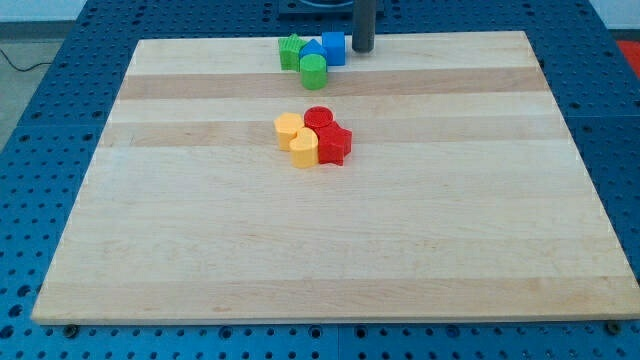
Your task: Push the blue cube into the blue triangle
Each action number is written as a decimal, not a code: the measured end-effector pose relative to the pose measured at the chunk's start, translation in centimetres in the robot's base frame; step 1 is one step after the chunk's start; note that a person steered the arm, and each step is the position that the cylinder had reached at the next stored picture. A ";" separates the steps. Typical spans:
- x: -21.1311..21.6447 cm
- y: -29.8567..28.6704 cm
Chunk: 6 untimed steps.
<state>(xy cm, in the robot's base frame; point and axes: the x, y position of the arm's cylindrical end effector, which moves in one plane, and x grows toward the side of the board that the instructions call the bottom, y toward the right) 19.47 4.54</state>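
Wooden board [330,230] on blue pegboard: my tip [362,49], a bare rod with nothing to grasp, sits just right of the blue cube [334,47], which seems already against the blue triangle [312,50]; a short leftward nudge should finish

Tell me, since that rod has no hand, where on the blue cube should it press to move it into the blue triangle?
It cannot grip, only push. My tip stands just to the view's right of the blue cube, and the blue triangle sits against the cube's left. So the cube's flat right face is probably the best contact, near its middle, pushing toward the view's left so it doesn't turn aside.
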 end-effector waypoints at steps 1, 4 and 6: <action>-0.2 -1.3; 1.8 -4.4; 2.6 -3.9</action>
<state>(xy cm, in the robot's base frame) 22.10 0.61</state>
